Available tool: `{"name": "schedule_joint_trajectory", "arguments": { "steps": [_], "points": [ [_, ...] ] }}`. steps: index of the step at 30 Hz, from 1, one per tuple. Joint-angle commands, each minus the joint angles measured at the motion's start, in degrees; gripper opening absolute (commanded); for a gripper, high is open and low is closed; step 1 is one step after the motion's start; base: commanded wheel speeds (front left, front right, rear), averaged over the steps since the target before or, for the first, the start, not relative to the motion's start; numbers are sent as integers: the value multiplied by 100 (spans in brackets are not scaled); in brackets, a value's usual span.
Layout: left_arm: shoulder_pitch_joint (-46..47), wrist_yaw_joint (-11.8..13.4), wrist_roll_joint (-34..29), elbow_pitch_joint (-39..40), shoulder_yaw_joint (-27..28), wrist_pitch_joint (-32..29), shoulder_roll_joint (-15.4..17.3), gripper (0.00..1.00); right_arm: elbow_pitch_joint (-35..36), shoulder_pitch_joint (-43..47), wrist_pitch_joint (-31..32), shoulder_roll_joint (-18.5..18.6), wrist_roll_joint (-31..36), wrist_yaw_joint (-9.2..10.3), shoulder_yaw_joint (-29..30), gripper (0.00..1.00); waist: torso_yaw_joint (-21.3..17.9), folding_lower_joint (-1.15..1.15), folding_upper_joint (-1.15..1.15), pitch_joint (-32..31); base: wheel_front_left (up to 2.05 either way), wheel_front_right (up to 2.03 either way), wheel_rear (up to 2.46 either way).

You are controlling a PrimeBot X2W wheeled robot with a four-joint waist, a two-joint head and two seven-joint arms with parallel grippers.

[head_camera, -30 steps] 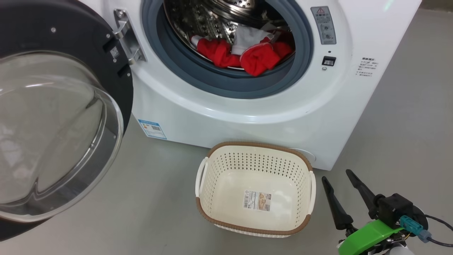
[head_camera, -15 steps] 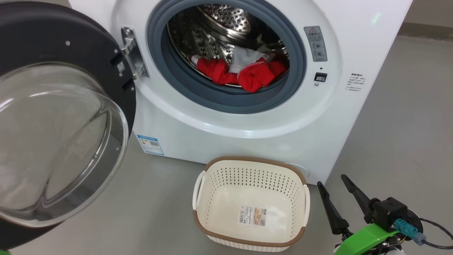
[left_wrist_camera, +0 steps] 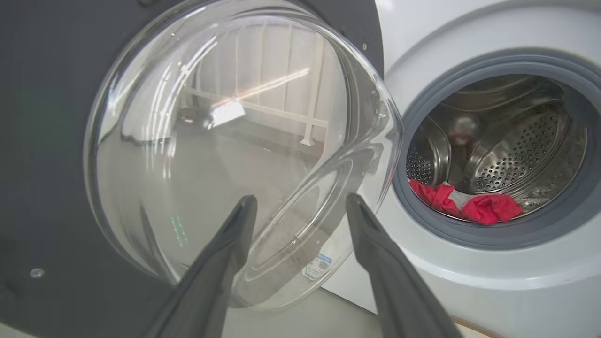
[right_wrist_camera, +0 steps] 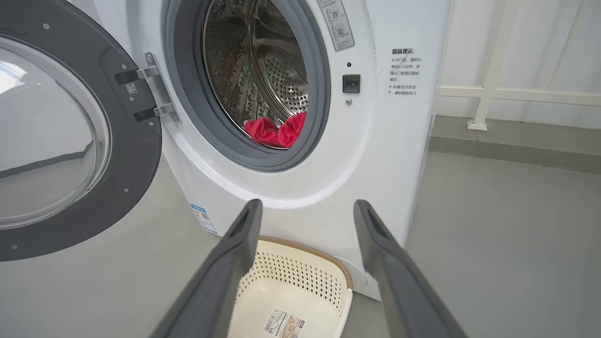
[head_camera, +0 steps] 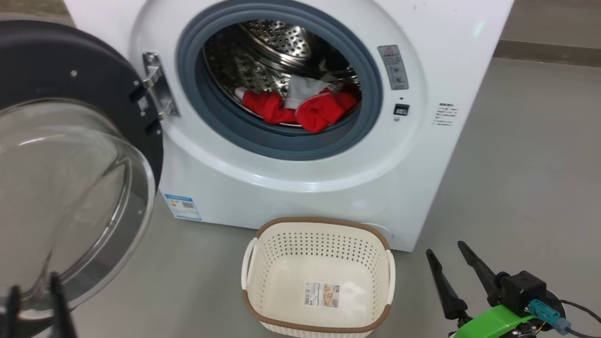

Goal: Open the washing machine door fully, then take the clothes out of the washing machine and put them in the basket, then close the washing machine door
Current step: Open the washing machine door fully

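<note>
The washing machine (head_camera: pixel 305 188) stands ahead with its door (head_camera: pixel 70 61) swung open to the left, the glass bowl (left_wrist_camera: pixel 211 141) bulging toward me. Red clothes (head_camera: pixel 310 112) with a light grey part lie at the drum's front lip (left_wrist_camera: pixel 469 206) (right_wrist_camera: pixel 277 131). On the floor before the machine sits the cream basket (head_camera: pixel 319 221) (right_wrist_camera: pixel 300 249), with nothing in it but its label. My left gripper (head_camera: pixel 34 300) (left_wrist_camera: pixel 301 199) is open just in front of the door glass, holding nothing. My right gripper (head_camera: pixel 446 249) (right_wrist_camera: pixel 307 204) hangs open and empty to the right of the basket.
Grey floor (head_camera: pixel 526 178) stretches to the right of the machine. A white railing (right_wrist_camera: pixel 488 89) and a wall base run behind at the right. The open door takes up the space on the left.
The head camera has shifted, so the machine and basket sit lower and further left in the picture. My left gripper's fingers have come into the head view at the bottom left.
</note>
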State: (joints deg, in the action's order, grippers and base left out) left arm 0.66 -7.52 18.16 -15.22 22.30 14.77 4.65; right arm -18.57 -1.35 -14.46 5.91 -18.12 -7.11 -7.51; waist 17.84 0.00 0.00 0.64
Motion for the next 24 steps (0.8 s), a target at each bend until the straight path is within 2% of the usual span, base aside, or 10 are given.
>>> {"name": "schedule_joint_trajectory", "arguments": {
  "steps": [1,15,24],
  "points": [
    [-62,4,-19,316,-98,23,130,100,166,-85,-54,46,-20,-37,-36,100,-146,0,0,-21,0,0,0],
    [-274,3,317,914,-1272,23,260,100,343,-73,-54,46,-34,-37,216,100,-811,0,0,130,0,0,0],
    [-243,3,502,1004,-1758,23,324,100,407,-36,-54,57,-19,-37,383,100,-1259,0,0,242,0,0,0]
  ]
}}
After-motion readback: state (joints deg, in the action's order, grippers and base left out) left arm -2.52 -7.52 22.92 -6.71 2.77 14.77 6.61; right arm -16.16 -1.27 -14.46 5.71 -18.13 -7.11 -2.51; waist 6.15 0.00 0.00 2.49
